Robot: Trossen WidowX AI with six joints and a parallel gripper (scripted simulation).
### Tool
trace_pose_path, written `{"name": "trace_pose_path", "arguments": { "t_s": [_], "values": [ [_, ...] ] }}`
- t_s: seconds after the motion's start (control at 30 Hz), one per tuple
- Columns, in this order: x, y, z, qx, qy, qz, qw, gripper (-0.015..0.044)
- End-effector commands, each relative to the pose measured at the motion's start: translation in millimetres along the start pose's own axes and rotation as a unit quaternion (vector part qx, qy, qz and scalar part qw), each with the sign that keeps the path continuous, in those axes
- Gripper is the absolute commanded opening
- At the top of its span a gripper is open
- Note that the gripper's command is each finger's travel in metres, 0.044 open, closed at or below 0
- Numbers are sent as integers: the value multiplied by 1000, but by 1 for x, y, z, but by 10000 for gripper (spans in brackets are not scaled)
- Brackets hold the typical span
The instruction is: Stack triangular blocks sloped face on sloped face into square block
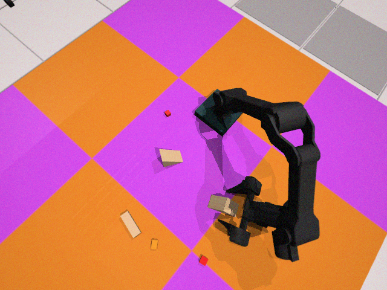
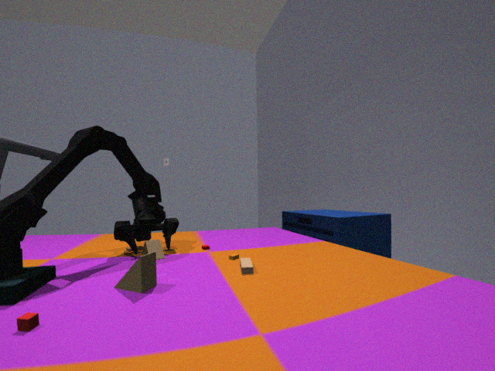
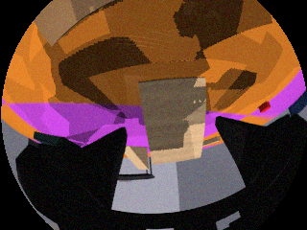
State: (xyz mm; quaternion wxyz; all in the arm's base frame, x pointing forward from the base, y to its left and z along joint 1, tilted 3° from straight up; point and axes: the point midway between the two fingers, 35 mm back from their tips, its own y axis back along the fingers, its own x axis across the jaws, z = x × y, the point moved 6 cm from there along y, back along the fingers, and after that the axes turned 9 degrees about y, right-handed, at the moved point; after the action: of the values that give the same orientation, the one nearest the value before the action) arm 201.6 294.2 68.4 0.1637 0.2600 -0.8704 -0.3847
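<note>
One tan triangular block point(image 1: 218, 202) point(image 2: 154, 248) point(image 3: 168, 115) stands on the table by the gripper. The other triangular block point(image 1: 170, 155) point(image 2: 145, 275) point(image 3: 139, 156) rests apart from it, nearer the exterior camera; there its slope falls to the left and its upright face is on the right. My gripper point(image 1: 222, 206) point(image 2: 151, 251) point(image 3: 173, 126) is open wide and low over the table, empty. Its fingertips stand to either side of the first block, with visible gaps. How far the block reaches in between the fingers is hard to tell.
A red cube point(image 1: 167, 113) point(image 2: 28, 321) lies beyond the farther block. Another red cube point(image 1: 203, 260) point(image 2: 205, 247) point(image 3: 265, 106), a small orange block point(image 1: 153, 244) point(image 2: 233, 256) and a pale bar point(image 1: 130, 223) point(image 2: 247, 266) lie on the gripper's other side.
</note>
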Motion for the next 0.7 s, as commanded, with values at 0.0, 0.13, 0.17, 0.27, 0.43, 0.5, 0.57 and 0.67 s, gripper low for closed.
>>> {"name": "trace_pose_path", "arguments": {
  "t_s": [0.0, 0.13, 0.17, 0.27, 0.43, 0.5, 0.57, 0.67],
  "values": [
    [0, -1, 1, -2, 2, 2, 1000, 440],
    [0, -1, 1, -2, 2, 2, 1000, 440],
    [0, -1, 1, -2, 2, 2, 1000, 440],
    [0, -1, 1, -2, 2, 2, 1000, 440],
    [0, -1, 1, -2, 2, 2, 1000, 440],
    [0, 0, 0, 0, 0, 0, 1000, 388],
    [0, 0, 0, 0, 0, 0, 1000, 335],
    [0, 0, 0, 0, 0, 0, 1000, 256]
  ]
}}
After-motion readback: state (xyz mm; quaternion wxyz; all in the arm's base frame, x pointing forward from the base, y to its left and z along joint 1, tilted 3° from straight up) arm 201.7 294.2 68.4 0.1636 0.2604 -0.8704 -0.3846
